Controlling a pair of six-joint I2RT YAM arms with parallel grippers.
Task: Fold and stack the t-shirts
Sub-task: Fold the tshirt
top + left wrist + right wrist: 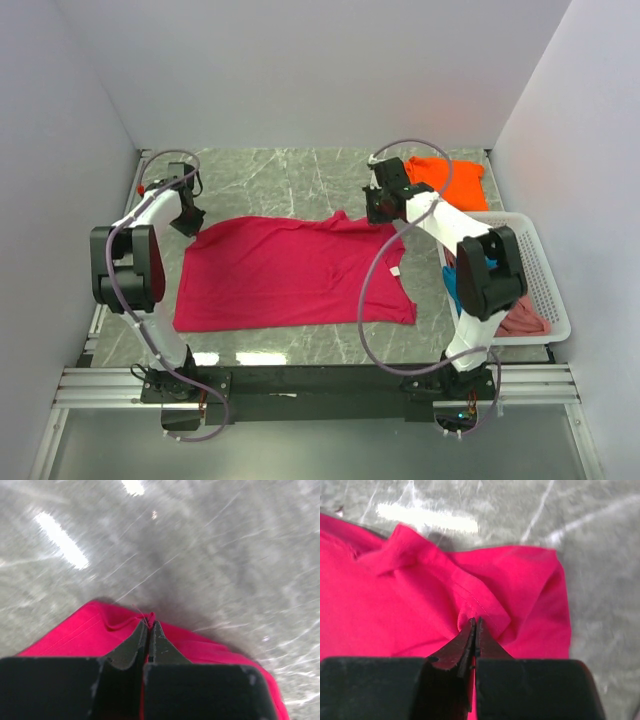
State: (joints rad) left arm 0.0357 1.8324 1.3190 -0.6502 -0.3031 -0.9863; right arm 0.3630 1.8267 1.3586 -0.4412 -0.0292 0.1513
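On the grey marble table the crimson t-shirt lay spread flat; the left gripper and right gripper each pinched one far corner of it.

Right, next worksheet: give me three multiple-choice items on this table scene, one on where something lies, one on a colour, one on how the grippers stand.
1. Where does the bright orange cloth t-shirt lie?
A. On the grey marble table, beyond the white plastic lattice basket.
B. Inside that basket.
C. Under the left arm.

2. What colour is the large t-shirt spread flat between the arms?
A. Teal-blue.
B. Dusty pink.
C. Crimson-magenta.

3. How do the left gripper and right gripper stand?
A. Both open above the cloth.
B. Both shut on the large t-shirt's far edge.
C. Left shut, right open.

Answers: A, the orange cloth shows outside the basket's rim; C, plain from overhead; B, each wrist view shows fingertips pinched on crimson cloth.
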